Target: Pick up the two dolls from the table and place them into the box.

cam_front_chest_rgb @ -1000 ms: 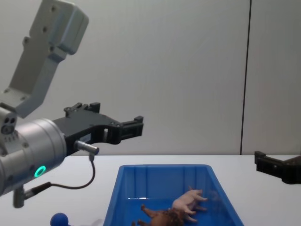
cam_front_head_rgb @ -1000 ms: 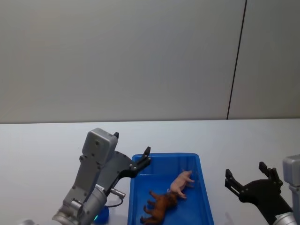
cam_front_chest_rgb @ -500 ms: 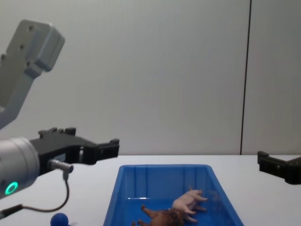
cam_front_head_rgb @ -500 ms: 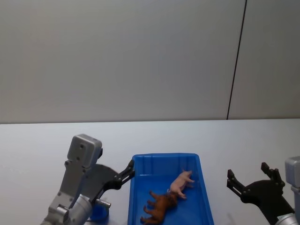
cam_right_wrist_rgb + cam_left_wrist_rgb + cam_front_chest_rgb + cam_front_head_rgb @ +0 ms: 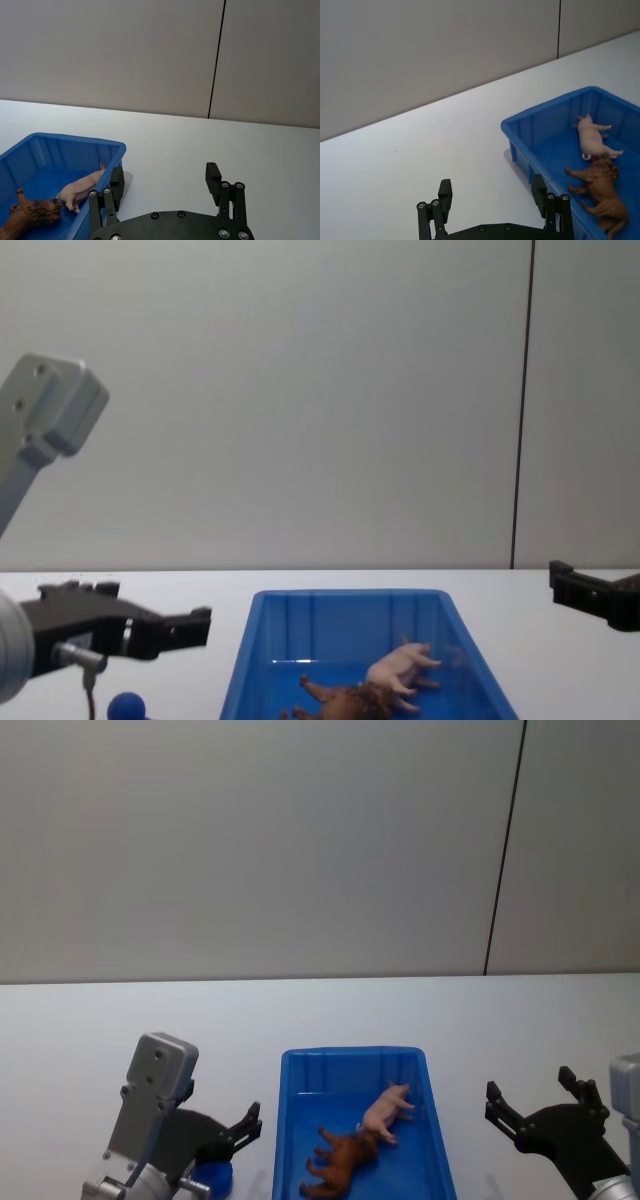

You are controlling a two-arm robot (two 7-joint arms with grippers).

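Grippers sit low at both lower corners of the head view: the left gripper (image 5: 240, 1132) at lower left, jaws released and empty, beside a small blue knob (image 5: 212, 1179) on the table (image 5: 90, 1030); the right gripper (image 5: 535, 1106) at lower right, jaws also spread wide with nothing between them. Between them, at lower centre, the box (image 5: 352, 1054) rests on the table. Inside it a brown lion (image 5: 340, 1162) lies on its side nearest the camera, and a pink pig (image 5: 388, 1109) lies just beyond, touching the lion's head. Behind the table stands a plain grey wall (image 5: 260, 850).
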